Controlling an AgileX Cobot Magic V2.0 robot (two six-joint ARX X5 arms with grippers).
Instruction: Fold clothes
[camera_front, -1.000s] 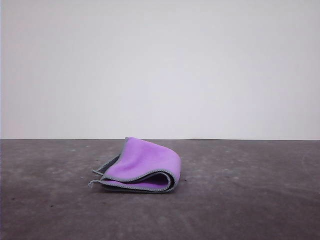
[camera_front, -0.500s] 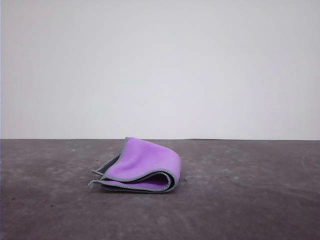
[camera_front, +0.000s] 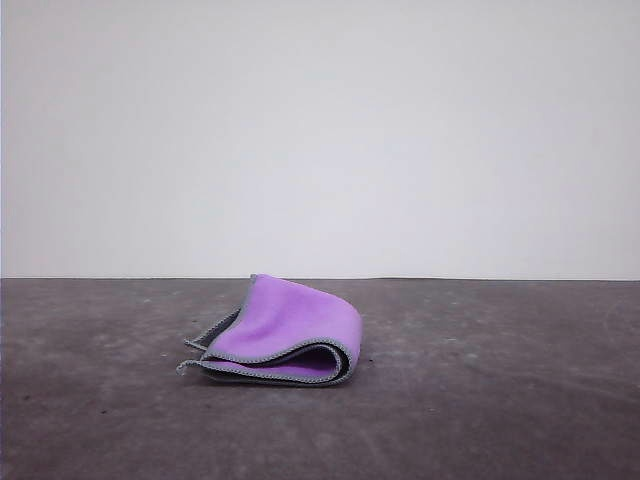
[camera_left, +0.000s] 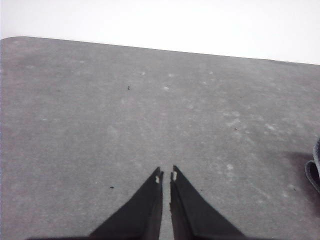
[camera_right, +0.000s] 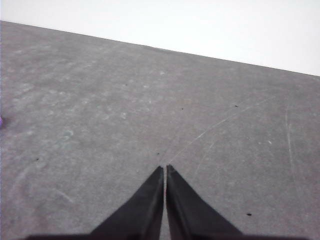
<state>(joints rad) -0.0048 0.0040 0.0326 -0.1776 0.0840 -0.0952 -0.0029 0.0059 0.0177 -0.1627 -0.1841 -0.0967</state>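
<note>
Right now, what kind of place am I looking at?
Probably a bare test bench: a scuffed grey table, a plain white wall, and one folded purple cloth.

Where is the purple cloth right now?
In the front view, the cloth lies folded on the grey table, a little left of the middle, with bare tabletop on every side.
</note>
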